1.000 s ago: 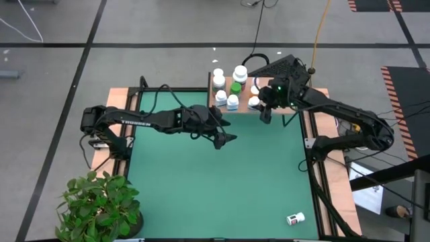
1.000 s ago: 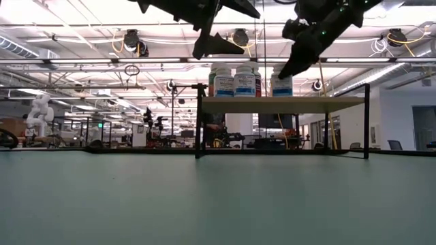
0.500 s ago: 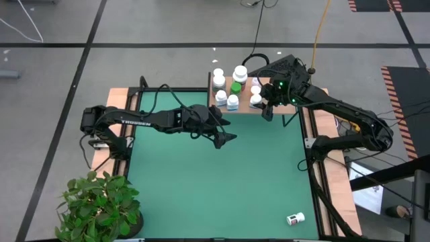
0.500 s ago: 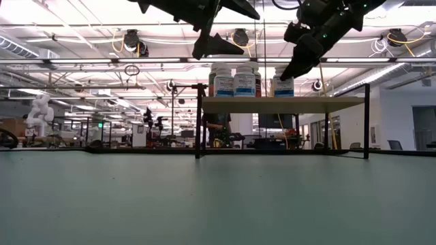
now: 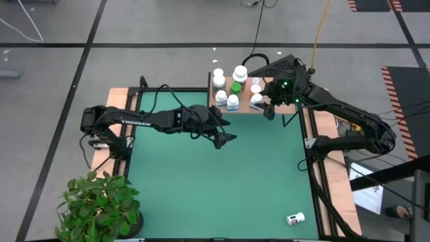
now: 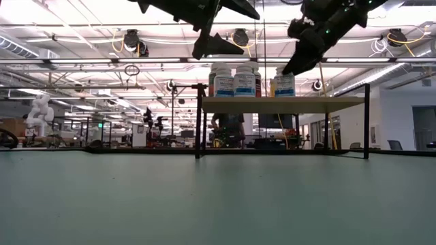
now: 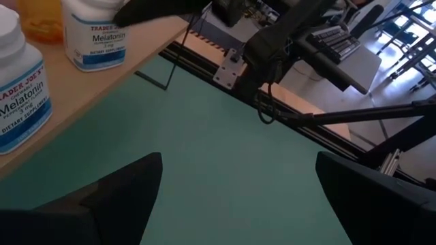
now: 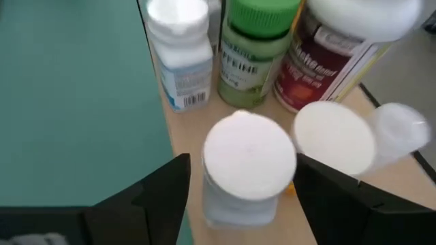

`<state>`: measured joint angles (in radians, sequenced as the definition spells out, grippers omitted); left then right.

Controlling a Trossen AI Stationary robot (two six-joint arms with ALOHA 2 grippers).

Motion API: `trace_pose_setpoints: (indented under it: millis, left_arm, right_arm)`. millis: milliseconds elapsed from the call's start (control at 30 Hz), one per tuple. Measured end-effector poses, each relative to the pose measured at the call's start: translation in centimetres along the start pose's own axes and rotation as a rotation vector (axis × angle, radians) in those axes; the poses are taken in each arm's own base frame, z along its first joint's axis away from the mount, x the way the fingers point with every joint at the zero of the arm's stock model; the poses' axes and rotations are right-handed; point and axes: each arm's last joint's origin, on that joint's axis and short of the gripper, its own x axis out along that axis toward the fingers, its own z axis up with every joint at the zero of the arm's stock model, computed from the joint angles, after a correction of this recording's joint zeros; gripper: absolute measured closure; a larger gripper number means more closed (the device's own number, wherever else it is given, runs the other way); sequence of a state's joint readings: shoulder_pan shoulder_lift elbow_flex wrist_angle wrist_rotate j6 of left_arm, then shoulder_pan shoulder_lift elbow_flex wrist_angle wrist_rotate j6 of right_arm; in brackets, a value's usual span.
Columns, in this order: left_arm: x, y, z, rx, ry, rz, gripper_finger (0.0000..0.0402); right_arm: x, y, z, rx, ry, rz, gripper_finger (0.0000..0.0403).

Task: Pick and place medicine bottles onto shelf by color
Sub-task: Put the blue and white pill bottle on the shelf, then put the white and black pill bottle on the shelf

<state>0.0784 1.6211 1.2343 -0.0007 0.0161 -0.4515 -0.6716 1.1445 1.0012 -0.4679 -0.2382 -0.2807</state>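
Bottles: medicine bottles [image 5: 232, 89] cluster on the shelf [image 5: 289, 106] at the table's 12 o'clock edge; one stray bottle [image 5: 295, 218] lies toppled near 5 o'clock.
Right gripper [image 5: 269, 111]: above the shelf's front edge, fingers spread wide, holding nothing.
Left gripper [image 5: 224, 138]: mid-table, fingers parted, empty.
Handling: probably light, rigid, smooth plastic; likely to roll. Grasp across the body below the cap.

- Right gripper [image 8: 238, 187] hangs spread wide over a white-capped bottle [image 8: 249, 167] on the shelf [image 8: 180, 136].
- Just beside it, another white cap [image 8: 334, 139].
- Beyond stand a white bottle [image 8: 178, 51], green-capped bottle [image 8: 255, 47] and red-labelled bottle [image 8: 334, 51].
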Motion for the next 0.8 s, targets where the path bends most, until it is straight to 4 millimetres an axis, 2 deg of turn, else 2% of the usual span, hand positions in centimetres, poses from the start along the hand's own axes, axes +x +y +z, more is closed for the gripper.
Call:
trace_pose_setpoints:
  millis: [233, 367, 533, 800]
  left_arm:
    - [0.0, 0.1, -0.2, -0.003, 0.021, 0.01, 0.0011]
    - [0.0, 0.1, -0.2, -0.003, 0.024, 0.012, 0.0011]
    - [0.0, 0.1, -0.2, 0.019, 0.024, 0.011, 0.0011]
    - [0.0, 0.1, -0.2, 0.028, 0.024, 0.011, 0.0011]
  right_arm:
    - [-3.3, 1.4, 0.4, 0.05, -0.081, 0.001, 0.0154]
    - [-4.8, 2.9, 0.3, 0.08, -0.093, 0.035, 0.0154]
    - [-5.4, 5.5, -0.1, 0.077, -0.036, 0.062, 0.0154]
    - [-5.4, 10.4, -0.7, 0.097, 0.076, 0.182, 0.0154]
